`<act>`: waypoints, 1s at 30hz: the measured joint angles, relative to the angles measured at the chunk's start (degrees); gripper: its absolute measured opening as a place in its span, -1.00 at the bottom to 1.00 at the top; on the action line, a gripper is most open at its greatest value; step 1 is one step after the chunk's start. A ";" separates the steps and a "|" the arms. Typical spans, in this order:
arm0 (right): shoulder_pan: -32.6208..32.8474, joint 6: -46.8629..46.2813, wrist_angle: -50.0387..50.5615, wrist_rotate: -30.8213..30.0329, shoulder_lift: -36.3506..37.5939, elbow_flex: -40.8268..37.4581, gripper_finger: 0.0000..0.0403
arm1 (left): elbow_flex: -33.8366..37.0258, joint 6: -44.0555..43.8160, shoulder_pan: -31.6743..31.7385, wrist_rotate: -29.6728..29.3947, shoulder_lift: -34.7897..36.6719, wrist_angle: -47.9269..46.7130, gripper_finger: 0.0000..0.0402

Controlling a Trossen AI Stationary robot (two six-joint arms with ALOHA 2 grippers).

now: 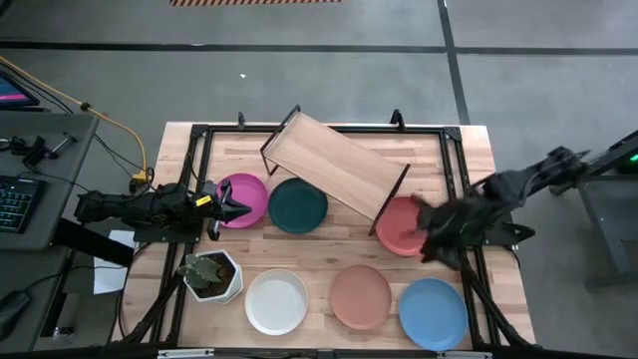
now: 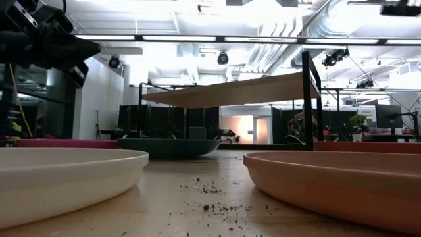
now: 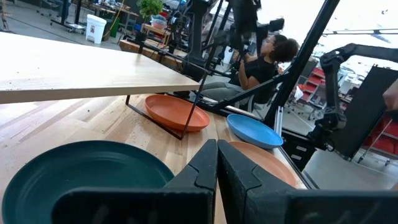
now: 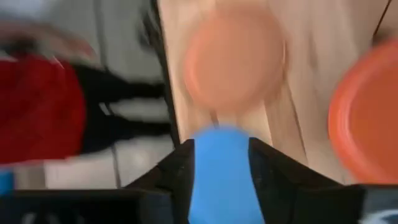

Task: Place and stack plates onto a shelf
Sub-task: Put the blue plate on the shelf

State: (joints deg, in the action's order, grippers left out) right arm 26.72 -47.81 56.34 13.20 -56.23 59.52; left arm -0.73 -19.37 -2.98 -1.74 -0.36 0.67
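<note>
We found the shelf point(image 1: 336, 164) lying skewed across the table's far middle, empty, with the magenta plate point(image 1: 244, 199) and dark green plate point(image 1: 298, 203) at its eight o'clock, the coral red plate point(image 1: 399, 227) at its four o'clock, and the white plate point(image 1: 276, 300), dusty pink plate point(image 1: 361, 296) and blue plate point(image 1: 434, 311) in a row along the near edge. The left gripper point(image 1: 235, 206) hovered over the magenta plate, fingers point(image 3: 205, 168) pressed together. The right gripper point(image 1: 431, 234) was moving above the coral red plate's lower-right edge, fingers apart and empty.
</note>
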 joint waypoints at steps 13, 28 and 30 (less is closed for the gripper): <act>16.26 -6.09 -8.58 -2.91 -11.59 -18.18 -0.17 | 0.01 -0.01 0.01 0.01 0.00 0.00 -1.00; 17.97 -3.66 -15.25 -10.07 -21.03 -22.00 -0.17 | 0.01 0.01 0.01 0.01 0.00 0.00 -1.00; 17.98 -4.15 -15.90 -9.86 -22.48 -22.00 -0.17 | 0.02 0.02 0.00 0.02 0.00 0.00 -1.00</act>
State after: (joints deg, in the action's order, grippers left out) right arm 44.69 -51.96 40.44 3.34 -78.71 37.52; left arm -0.71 -19.35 -2.98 -1.72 -0.36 0.67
